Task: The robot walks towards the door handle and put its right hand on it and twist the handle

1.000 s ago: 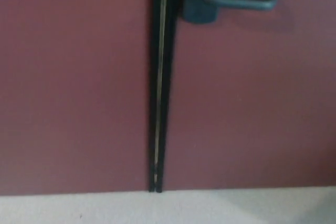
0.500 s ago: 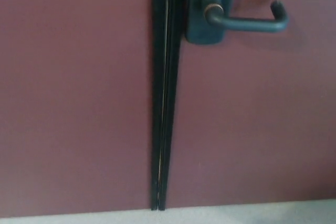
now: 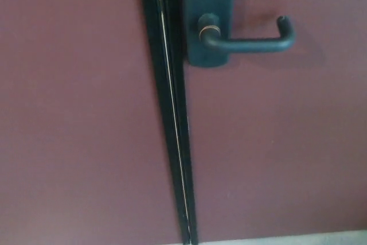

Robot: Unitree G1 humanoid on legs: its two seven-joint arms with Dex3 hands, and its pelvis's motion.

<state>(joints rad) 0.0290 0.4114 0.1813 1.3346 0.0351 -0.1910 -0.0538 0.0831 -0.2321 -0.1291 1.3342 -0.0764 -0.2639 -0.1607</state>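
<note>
The handle (image 3: 246,43) lies level in the upper right of the frame, free end rightward; neither hand shows, so finger state is unknowable.

I see open space all round the dark metal lever handle (image 3: 246,41); only its dark backplate (image 3: 207,21) and the maroon door panel (image 3: 287,142) lie behind it.

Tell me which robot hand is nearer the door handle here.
Neither can be judged: no robot hand is in view. The door handle sits level and untouched on its dark plate, right of the door seam.
</note>
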